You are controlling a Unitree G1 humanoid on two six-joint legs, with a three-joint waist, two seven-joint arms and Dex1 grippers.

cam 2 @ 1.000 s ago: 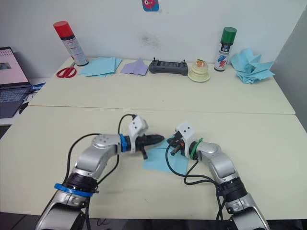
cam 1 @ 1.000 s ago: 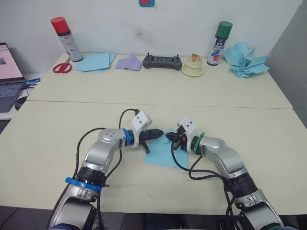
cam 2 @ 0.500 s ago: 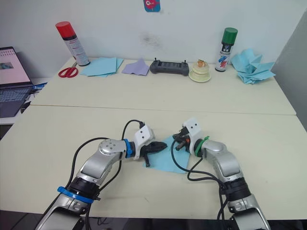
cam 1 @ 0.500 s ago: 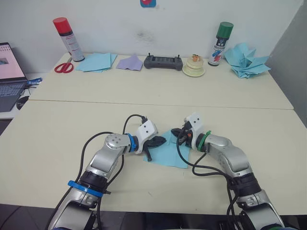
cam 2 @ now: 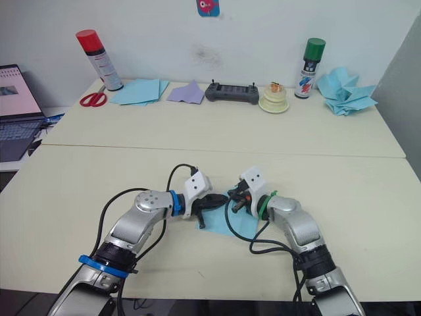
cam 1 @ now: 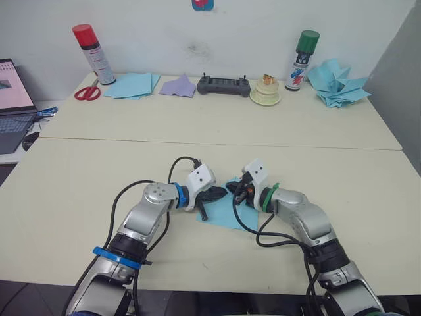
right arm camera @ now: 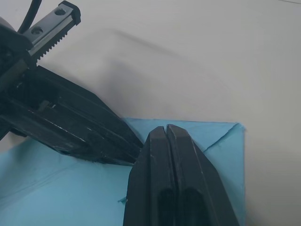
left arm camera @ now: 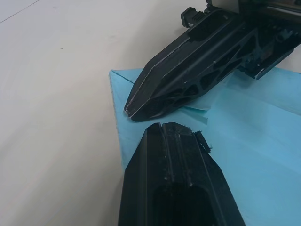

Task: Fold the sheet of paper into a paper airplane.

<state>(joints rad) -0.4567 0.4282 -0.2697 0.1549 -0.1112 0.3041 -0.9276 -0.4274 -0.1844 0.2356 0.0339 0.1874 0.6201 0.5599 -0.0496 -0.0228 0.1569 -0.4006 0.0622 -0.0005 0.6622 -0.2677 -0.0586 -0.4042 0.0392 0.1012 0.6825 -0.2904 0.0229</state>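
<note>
The sheet of paper [cam 1: 227, 209] lies flat as both closed claws, left claw [cam 1: 220, 193] and right claw [cam 1: 235, 187], meet tip-to-tip on it, likely pressing a crease.

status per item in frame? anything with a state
sheet of paper: flat on the table, two corners folded over
left gripper: shut, tip on the sheet
right gripper: shut, tip on the sheet, meeting the left one
laptop: open, screen lit
red-capped spray can: upright, cap on
green-capped spray can: upright, cap on

Both hands [cam 1: 227, 191] crowd the paper [cam 1: 220, 214]; tabletop [cam 1: 79, 178] around open.
</note>
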